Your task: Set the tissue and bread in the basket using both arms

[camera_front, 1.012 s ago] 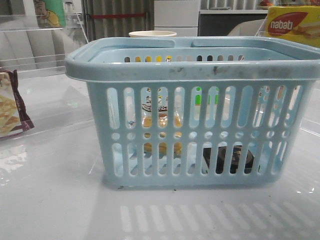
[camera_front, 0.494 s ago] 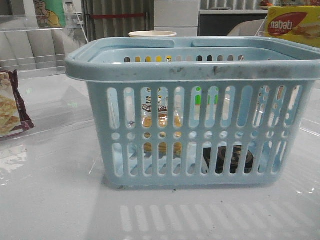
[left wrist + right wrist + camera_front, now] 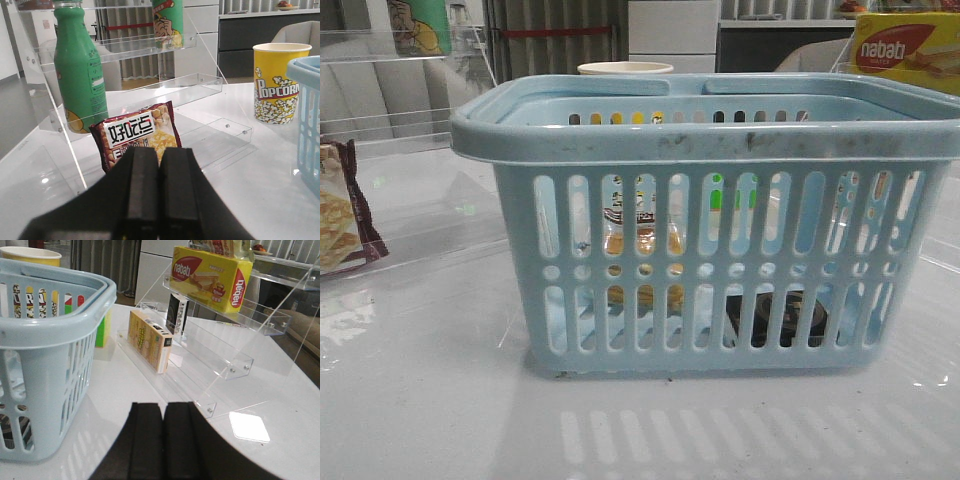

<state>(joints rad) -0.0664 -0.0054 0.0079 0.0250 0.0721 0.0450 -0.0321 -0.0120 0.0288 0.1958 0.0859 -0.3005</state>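
Observation:
The light-blue basket (image 3: 705, 215) stands in the middle of the table in the front view. Through its slots I see the bread packet (image 3: 642, 243), golden-brown with a dark label, standing inside at the left. The dark tissue packet (image 3: 782, 318) lies low on the basket floor at the right. The basket's edge shows in the left wrist view (image 3: 307, 100) and its side in the right wrist view (image 3: 47, 355). My left gripper (image 3: 159, 155) is shut and empty, to the basket's left. My right gripper (image 3: 163, 410) is shut and empty, to the basket's right.
A maroon-edged cracker bag (image 3: 137, 134) and a green bottle (image 3: 80, 67) stand on the clear acrylic shelf at the left. A popcorn cup (image 3: 277, 82) stands behind the basket. At the right another acrylic shelf (image 3: 220, 355) holds a yellow nabati box (image 3: 212, 276) and small boxes.

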